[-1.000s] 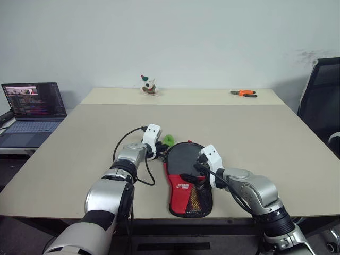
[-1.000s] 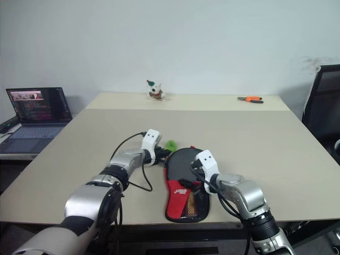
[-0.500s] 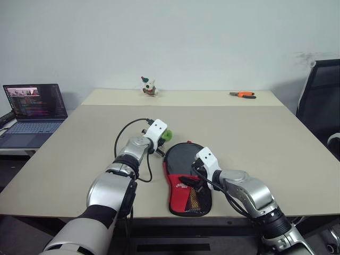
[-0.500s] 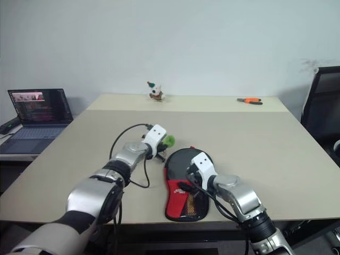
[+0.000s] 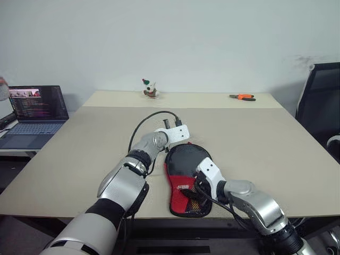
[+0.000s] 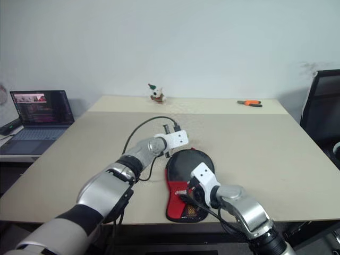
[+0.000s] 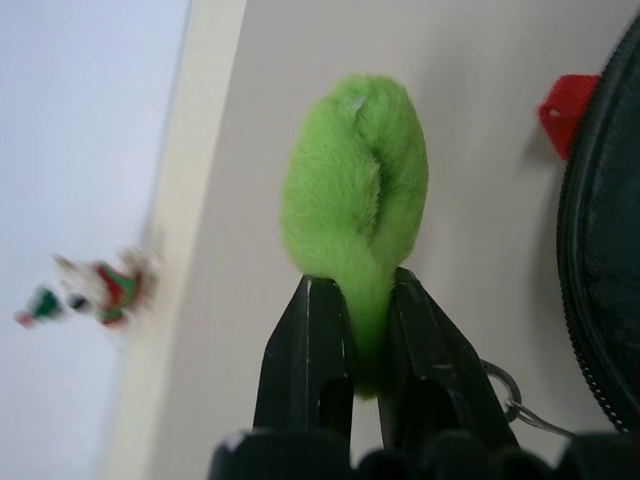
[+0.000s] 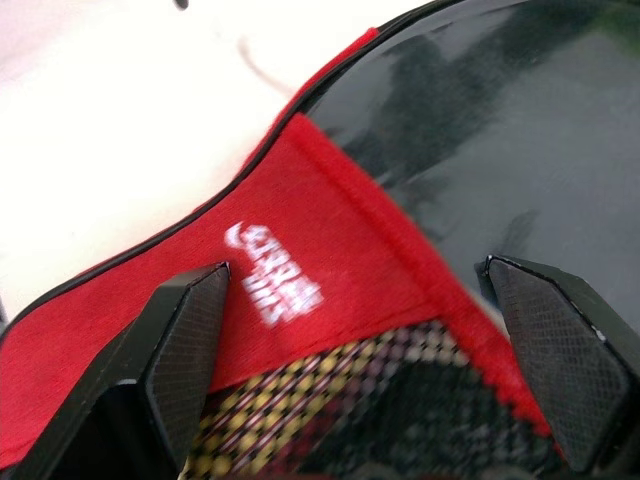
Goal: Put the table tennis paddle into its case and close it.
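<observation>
A laptop [image 5: 33,114] with a lit screen sits at the far left, off the matte beige tabletop [image 5: 79,149]. The left pincer [image 7: 352,345] is pressed together on a fuzzy green pompom [image 7: 356,195], with a thin metal ring just beside its fingers. Right of it, near the front edge, lies the case [image 5: 187,178]: a soft, paddle-shaped fabric pouch, its rounded black end pointing far and its red, mesh-pocketed end near, long axis running near to far. A white logo on the red cloth is too blurred to read. The right pincer [image 8: 385,360] is spread wide over the mesh pocket. Orange-handled pliers [image 5: 242,96] lie far right.
</observation>
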{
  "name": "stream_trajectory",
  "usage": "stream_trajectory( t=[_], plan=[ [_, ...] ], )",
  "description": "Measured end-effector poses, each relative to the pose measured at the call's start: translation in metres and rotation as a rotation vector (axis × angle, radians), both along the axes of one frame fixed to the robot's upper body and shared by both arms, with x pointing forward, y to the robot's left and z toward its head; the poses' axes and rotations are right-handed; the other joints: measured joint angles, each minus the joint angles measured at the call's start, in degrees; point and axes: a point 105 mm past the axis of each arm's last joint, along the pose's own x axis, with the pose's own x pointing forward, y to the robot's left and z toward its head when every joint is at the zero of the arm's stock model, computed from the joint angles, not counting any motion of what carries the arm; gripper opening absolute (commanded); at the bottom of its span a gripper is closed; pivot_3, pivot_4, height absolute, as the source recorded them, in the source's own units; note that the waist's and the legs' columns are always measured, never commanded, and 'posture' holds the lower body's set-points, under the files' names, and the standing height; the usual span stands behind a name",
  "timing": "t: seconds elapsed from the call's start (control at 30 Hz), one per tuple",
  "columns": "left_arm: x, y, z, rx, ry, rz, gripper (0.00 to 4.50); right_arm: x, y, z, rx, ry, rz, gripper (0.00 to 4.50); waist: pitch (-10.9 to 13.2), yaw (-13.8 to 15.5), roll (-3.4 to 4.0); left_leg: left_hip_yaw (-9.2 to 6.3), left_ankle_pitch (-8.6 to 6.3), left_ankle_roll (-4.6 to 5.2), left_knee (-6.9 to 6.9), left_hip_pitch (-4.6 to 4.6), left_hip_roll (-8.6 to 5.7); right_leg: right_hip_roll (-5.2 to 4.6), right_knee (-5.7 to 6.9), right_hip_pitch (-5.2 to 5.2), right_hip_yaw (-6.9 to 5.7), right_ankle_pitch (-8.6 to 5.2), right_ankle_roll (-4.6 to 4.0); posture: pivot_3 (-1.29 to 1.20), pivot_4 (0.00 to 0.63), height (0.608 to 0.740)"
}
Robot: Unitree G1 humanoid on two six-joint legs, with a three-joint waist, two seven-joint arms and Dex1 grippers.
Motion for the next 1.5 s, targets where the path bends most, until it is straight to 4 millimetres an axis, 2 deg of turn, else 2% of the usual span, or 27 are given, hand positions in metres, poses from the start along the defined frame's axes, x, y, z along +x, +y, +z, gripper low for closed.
stream_trajectory(
  t=[0.2, 0.47, 0.7, 1.07, 1.23, 1.5],
  plan=[
    [-0.007, -0.034, 0.003, 0.298, -0.14, -0.201, 0.06, -0.009, -0.002, -0.004, -0.005, 0.011, -0.022, 4.5, -0.01, 0.1, 0.0, -0.13, -0.04, 0.0, -0.29, 0.57, 0.0, -0.04, -0.76, 0.89, -0.14, -0.05, 0.08, 0.0, 0.15, 0.74],
    [-0.021, -0.067, -0.012, 0.443, -0.202, -0.372, 0.06, -0.013, -0.004, -0.004, -0.01, 0.005, -0.037, 4.5, -0.01, 0.12, -0.01, -0.14, -0.11, 0.03, -0.33, 0.54, -0.33, -0.38, -0.78, 0.9, -0.12, -0.22, 0.36, 0.0, 0.15, 0.74],
    [-0.032, -0.088, -0.02, 0.474, -0.224, -0.462, 0.06, -0.013, -0.004, -0.005, -0.009, 0.004, -0.055, 4.5, -0.03, 0.12, -0.02, -0.18, -0.11, 0.03, -0.32, 0.56, -0.38, -0.53, -0.78, 0.97, -0.16, -0.27, 0.44, 0.0, 0.15, 0.74],
    [-0.045, -0.111, -0.022, 0.434, -0.248, -0.56, 0.06, -0.013, -0.003, -0.005, -0.007, 0.004, -0.06, 4.5, -0.06, 0.12, -0.03, -0.2, -0.11, 0.03, -0.31, 0.59, -0.39, -0.59, -0.78, 1.02, -0.2, -0.28, 0.47, 0.0, 0.15, 0.74],
    [-0.055, -0.127, -0.02, 0.41, -0.257, -0.631, 0.06, -0.013, -0.003, -0.006, -0.008, 0.006, -0.06, 4.5, -0.08, 0.11, -0.03, -0.2, -0.11, 0.03, -0.31, 0.61, -0.39, -0.59, -0.78, 1.03, -0.19, -0.28, 0.47, 0.0, 0.15, 0.74],
    [-0.061, -0.135, -0.022, 0.393, -0.255, -0.675, 0.06, -0.013, -0.002, -0.005, -0.004, 0.008, -0.058, 4.5, -0.08, 0.08, -0.02, -0.19, -0.11, 0.03, -0.31, 0.62, -0.39, -0.59, -0.78, 1.04, -0.19, -0.29, 0.47, 0.0, 0.15, 0.74]
  ],
)
